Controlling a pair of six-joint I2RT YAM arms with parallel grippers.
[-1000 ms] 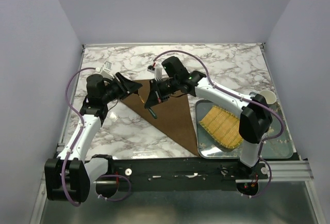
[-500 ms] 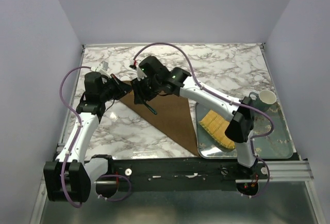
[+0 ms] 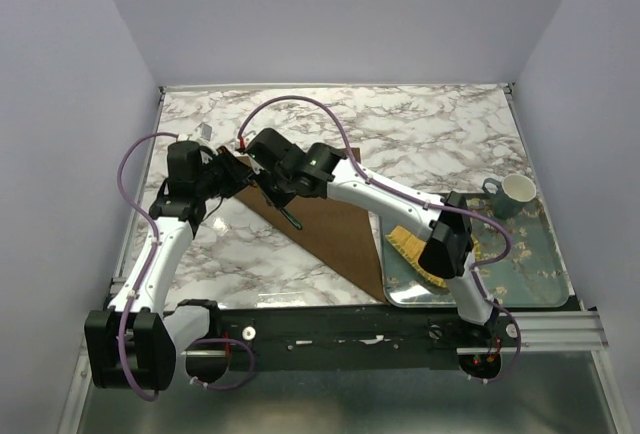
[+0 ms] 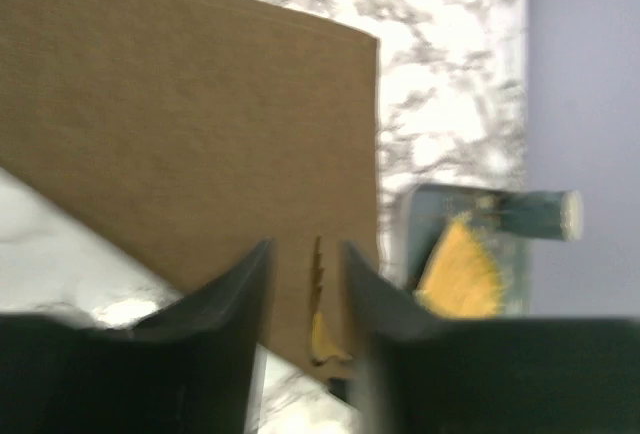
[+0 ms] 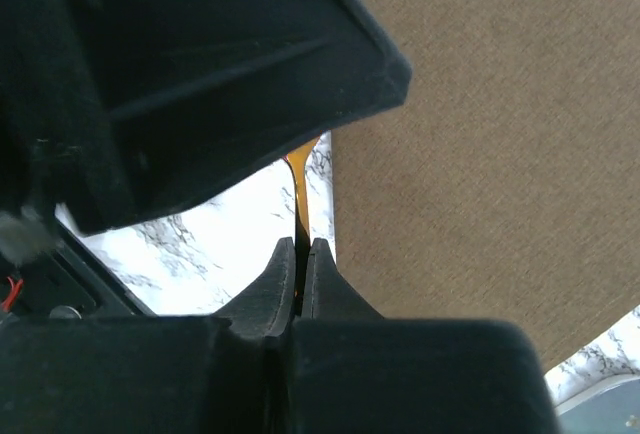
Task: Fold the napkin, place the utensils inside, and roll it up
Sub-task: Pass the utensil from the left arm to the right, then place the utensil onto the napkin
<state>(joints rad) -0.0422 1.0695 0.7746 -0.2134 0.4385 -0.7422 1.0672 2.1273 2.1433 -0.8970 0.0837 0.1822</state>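
The napkin (image 3: pixel 335 229), a dark brown cloth folded into a triangle, lies flat on the marble, its point toward the near edge. The fork (image 5: pixel 301 199) is held at the napkin's far left corner, where both grippers meet. My right gripper (image 5: pixel 300 244) is shut on it, and the gold part runs up from the fingertips. The dark handle (image 3: pixel 291 219) pokes out over the cloth. My left gripper (image 4: pixel 305 246) faces it, jaws apart, with the gold tines (image 4: pixel 318 304) in the gap and touching neither finger. The napkin (image 4: pixel 180 104) fills much of the left wrist view.
A metal tray (image 3: pixel 520 274) sits at the right near corner with a yellow woven mat (image 3: pixel 410 244), partly hidden by my right arm. A teal-and-white mug (image 3: pixel 512 194) stands at the tray's far edge. Walls close in on the table's left, right and back.
My right arm has moved slightly left, keeping the fork near the napkin's far left corner, close against the left gripper. The left gripper has hardly shifted.
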